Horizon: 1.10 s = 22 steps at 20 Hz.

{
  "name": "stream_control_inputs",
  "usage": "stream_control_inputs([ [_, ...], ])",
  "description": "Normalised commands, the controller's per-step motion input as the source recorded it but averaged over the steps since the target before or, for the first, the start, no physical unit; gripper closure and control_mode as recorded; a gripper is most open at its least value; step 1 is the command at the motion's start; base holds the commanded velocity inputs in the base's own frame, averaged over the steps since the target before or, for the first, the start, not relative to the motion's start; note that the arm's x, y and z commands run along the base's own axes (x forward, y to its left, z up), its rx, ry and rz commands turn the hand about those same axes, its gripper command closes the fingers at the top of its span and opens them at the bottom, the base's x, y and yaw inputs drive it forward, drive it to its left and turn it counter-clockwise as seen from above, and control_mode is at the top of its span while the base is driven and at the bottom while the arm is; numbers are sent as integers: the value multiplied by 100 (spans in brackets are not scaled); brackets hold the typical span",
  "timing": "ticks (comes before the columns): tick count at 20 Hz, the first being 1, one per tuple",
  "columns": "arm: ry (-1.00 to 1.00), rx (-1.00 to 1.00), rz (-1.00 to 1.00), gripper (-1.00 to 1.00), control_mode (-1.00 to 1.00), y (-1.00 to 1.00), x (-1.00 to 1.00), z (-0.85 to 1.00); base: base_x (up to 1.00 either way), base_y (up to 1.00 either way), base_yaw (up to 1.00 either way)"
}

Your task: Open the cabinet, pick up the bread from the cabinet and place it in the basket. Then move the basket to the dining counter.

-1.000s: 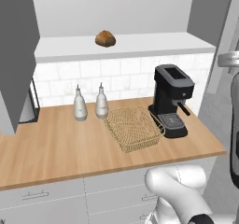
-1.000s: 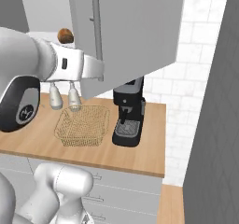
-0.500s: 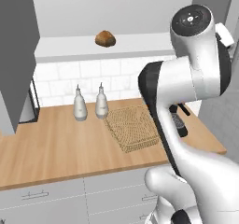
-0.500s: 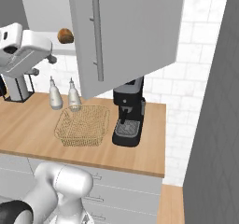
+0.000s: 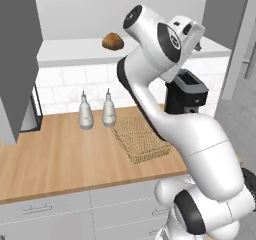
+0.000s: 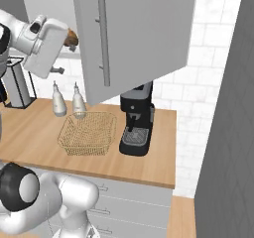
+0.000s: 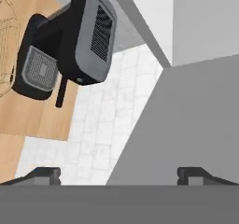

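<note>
The cabinet (image 5: 70, 53) stands open, its right door (image 6: 144, 29) swung out over the counter. On its pale shelf lies the small brown bread (image 5: 113, 41), its edge peeking past the door (image 6: 72, 37). Below, the tan wicker basket (image 5: 140, 138) (image 6: 87, 133) rests empty on the wood counter. My arm is raised, with the hand (image 5: 188, 30) at shelf height to the right of the bread and apart from it. My gripper (image 7: 120, 175) is open, nothing between its fingertips (image 7: 45, 173), and looks down past the door at the counter's right end.
A black coffee machine (image 5: 186, 91) (image 7: 70, 45) stands just right of the basket. Two pale bottles (image 5: 86, 112) (image 5: 108, 109) stand behind its left side. A paper towel holder (image 6: 15, 83) sits at the counter's far left. The left cabinet door (image 5: 17, 59) hangs open, and a grey wall (image 6: 225, 133) bounds the right.
My arm has swung up from the right edge of the scene and across the counter. The hand now sits at shelf height. The gripper stayed open.
</note>
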Motion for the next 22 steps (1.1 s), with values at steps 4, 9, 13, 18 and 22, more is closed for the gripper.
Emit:
stream_control_inputs([
  [4,24,-31,0,-100,-100,-99,29,0,0,0,0],
  [9,23,-26,-11,-100,-100,-100,-12,0,0,0,0],
  [13,29,-14,-15,-100,-100,-100,-48,7,0,0,0],
  [18,31,-5,-14,-100,-100,-100,-49,4,0,0,0],
  [22,17,0,-7,-100,-100,-100,-22,0,0,0,0],
])
